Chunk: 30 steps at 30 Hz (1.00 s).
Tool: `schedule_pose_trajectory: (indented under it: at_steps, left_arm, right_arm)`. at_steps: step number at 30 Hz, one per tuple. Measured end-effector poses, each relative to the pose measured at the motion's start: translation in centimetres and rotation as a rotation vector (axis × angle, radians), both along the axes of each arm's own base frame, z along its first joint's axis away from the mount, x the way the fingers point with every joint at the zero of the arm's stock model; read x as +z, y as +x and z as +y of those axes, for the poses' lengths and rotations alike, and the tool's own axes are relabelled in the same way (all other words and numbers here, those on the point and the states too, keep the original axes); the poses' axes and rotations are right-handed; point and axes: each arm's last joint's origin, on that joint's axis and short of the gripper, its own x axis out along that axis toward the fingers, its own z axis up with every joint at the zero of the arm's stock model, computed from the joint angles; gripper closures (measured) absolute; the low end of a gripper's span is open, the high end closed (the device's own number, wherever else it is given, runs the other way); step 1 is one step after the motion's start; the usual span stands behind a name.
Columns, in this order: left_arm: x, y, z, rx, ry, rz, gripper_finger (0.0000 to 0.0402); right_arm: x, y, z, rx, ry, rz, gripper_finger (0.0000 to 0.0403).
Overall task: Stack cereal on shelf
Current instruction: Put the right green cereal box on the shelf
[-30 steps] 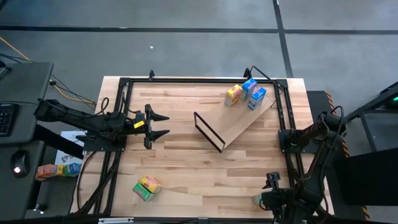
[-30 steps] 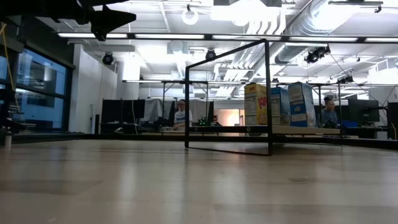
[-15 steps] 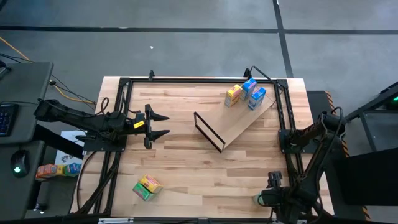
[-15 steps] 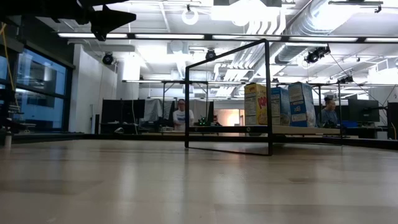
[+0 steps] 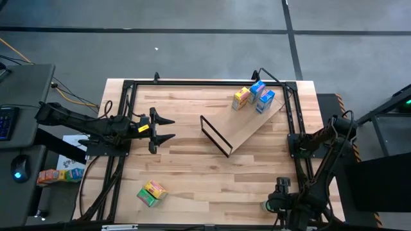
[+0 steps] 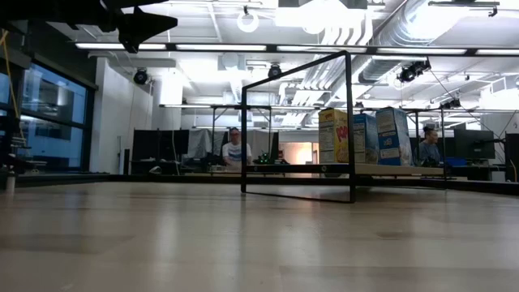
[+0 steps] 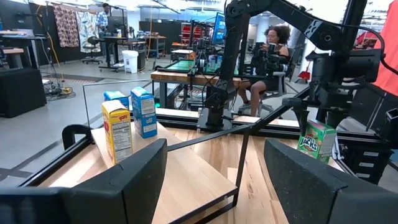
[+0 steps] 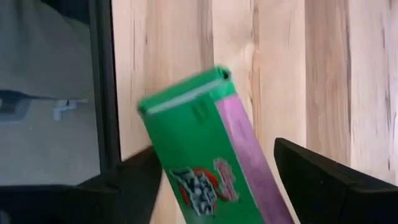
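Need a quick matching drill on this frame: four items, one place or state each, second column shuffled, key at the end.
Items:
1. yellow box
2. green box
3. left gripper
4. box with the yellow top

Places or states:
A. open, above bare tabletop
B. standing on the shelf
C. lying near the table's front-left corner
D. between the right gripper's fingers

Pairs: 1-B, 2-D, 3-A, 4-C

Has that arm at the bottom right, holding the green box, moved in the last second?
Yes, slightly: the right gripper with the green box has come down and turned a little.
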Motion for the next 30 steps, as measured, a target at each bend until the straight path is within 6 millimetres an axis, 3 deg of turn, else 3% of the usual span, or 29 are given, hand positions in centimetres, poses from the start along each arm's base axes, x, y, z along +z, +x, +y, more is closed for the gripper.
schedule_pose_trajectory:
  at_steps: [20, 25, 30]
  left_arm:
    - [0.00, 0.00, -0.01, 0.000, 0.009, 0.001, 0.0143]
    - [0.00, -0.01, 0.00, 0.000, 0.009, 0.001, 0.0143]
    - [0.00, 0.00, 0.00, 0.000, 0.009, 0.001, 0.0143]
  right_arm:
    - [0.28, 0.66, 0.48, -0.030, 0.012, -0.155, 0.0119]
    - [0.19, 0.47, 0.40, -0.018, 0.017, -0.104, 0.0125]
    - [0.02, 0.05, 0.16, 0.002, 0.020, 0.001, 0.0154]
